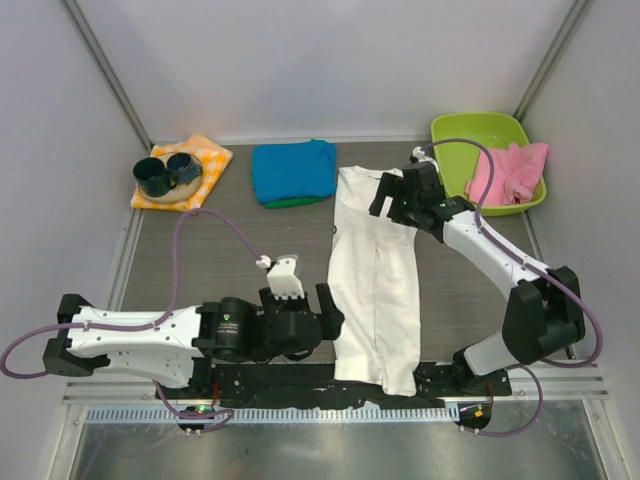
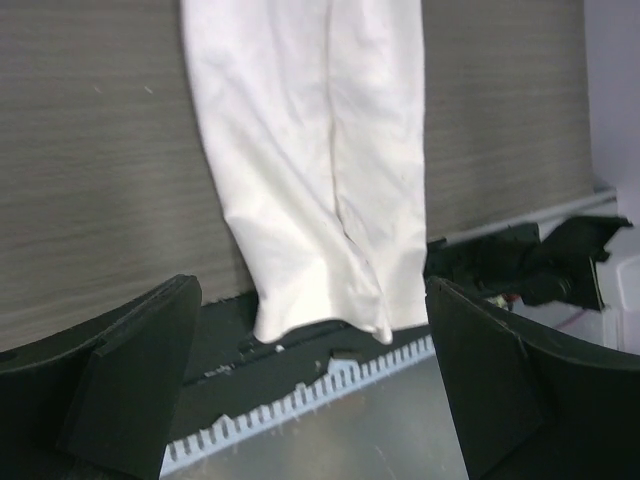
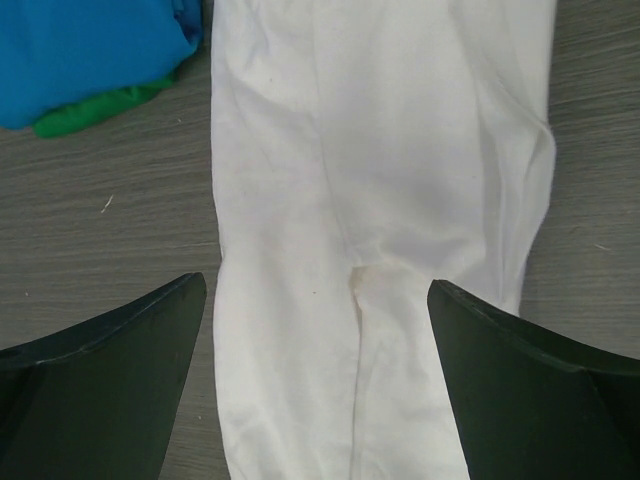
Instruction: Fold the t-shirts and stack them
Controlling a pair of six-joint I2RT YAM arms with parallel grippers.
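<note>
A large white t-shirt point(image 1: 375, 280) lies folded lengthwise into a long strip down the table's middle, its near end hanging over the front edge point(image 2: 330, 200). No print shows on it. A folded turquoise-blue t-shirt point(image 1: 293, 170) sits on a green one point(image 1: 290, 202) at the back; both show in the right wrist view point(image 3: 90, 50). My left gripper point(image 1: 325, 315) is open and empty just left of the strip's near part point(image 2: 312, 400). My right gripper point(image 1: 395, 200) is open and empty above the strip's far end point(image 3: 315, 390).
An orange-and-white checked cloth point(image 1: 205, 160) with two dark cups point(image 1: 165, 175) lies at the back left. A green tub point(image 1: 485, 135) holding pink cloth point(image 1: 512, 172) stands at the back right. A black rail point(image 2: 300, 350) runs along the front edge.
</note>
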